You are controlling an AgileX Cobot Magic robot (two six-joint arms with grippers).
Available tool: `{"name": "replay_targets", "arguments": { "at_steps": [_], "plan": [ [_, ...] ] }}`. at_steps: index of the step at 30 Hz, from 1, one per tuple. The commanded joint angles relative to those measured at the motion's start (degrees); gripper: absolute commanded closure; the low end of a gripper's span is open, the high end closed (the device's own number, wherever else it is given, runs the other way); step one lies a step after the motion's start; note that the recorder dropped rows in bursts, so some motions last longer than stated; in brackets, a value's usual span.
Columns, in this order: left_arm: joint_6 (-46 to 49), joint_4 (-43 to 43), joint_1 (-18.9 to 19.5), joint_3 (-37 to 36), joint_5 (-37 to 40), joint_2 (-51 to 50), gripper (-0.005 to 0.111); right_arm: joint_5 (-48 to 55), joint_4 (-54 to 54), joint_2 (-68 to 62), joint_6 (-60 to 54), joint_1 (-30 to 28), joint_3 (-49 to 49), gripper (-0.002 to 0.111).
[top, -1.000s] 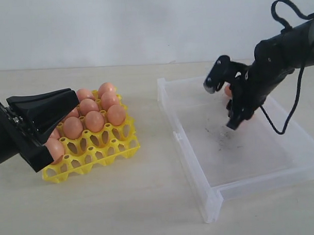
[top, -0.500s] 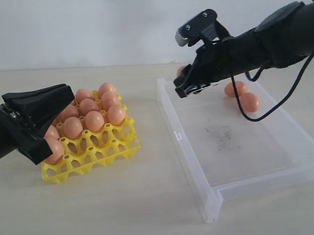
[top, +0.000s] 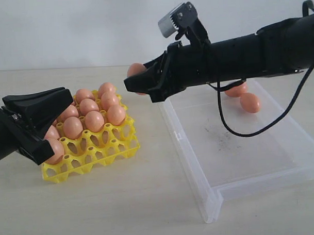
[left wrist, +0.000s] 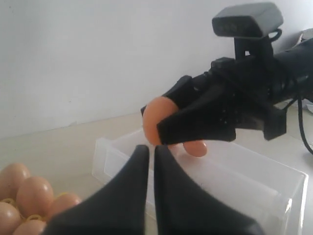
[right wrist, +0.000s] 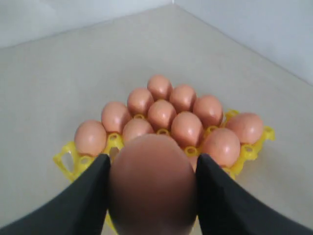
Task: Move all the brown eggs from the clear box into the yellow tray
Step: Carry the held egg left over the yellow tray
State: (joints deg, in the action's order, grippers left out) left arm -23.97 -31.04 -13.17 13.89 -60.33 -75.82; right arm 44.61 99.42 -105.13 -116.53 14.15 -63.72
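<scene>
While the right gripper (top: pixel 139 83) hung above the gap between the large clear plastic box (top: pixel 200 183) and the bright yellow lattice egg tray (top: pixel 126 145), I could see its fingers clamped on either side of one smooth orange-brown egg (right wrist: pixel 152 186), lifted clear of the box. I judged this to be the carry step of a single transfer. Two more brown eggs (top: pixel 250 102) lay near the far wall of the box, so the job was not finished. The left gripper (left wrist: pixel 148 149) sat by the tray's left side with its fingers pressed together, holding nothing. Next, I reckoned, the egg needed bringing across to the left gripper, holding steady until gripped there, and only then releasing.
</scene>
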Motion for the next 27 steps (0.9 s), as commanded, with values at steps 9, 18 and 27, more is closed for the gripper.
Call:
{"name": "replay_targets", "arguments": {
  "at_steps": [9, 18, 27],
  "plan": [
    [2.6, 1.6, 0.0, -0.2, 0.0, 0.3, 0.103, 25.4, -2.3, 0.5, 15.9, 2.3, 2.4, 0.109],
    [2.6, 1.6, 0.0, -0.2, 0.0, 0.4, 0.103, -11.3, -46.1, 5.3, 55.0, 2.4, 2.7, 0.109],
    [2.6, 1.9, 0.0, -0.3, 0.4, 0.6, 0.103, -63.8, -49.6, 8.3, 65.1, 7.2, 11.3, 0.109]
  ]
}}
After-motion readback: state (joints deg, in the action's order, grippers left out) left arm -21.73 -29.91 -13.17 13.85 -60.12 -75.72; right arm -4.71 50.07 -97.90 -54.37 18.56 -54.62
